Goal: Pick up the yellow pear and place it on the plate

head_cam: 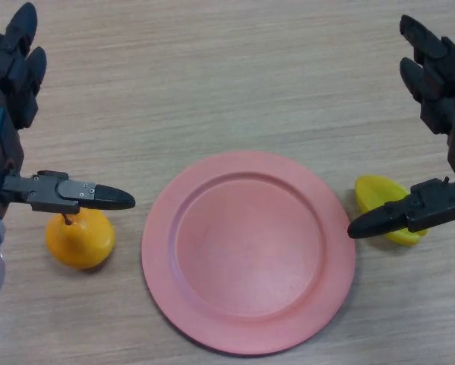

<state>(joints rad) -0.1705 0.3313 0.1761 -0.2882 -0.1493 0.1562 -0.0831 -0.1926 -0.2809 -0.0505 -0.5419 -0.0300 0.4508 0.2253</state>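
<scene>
The yellow pear (384,197) lies on the table (235,68) just right of the plate (248,251), close to its rim, though whether the two touch is hard to tell. Its long axis seems to run from upper left to lower right, with the broad end toward the plate; the far end is covered by the right hand's thumb, so which way its stem points cannot be made out. The right hand (440,114) hangs over the pear with its fingers (428,68) straight and spread from the thumb, gripping nothing. Whether the thumb touches the pear cannot be told from this view.

The plate is round, pink and bare, sitting in the middle of the table's near part. Left of it, a little apart from the rim, rests an orange fruit (80,237) with a short stem on top. The left hand (14,129) is above that fruit, fingers straight and open, its thumb crossing over the fruit's top and hiding part of it. Both arms are cut off at the view's edges.
</scene>
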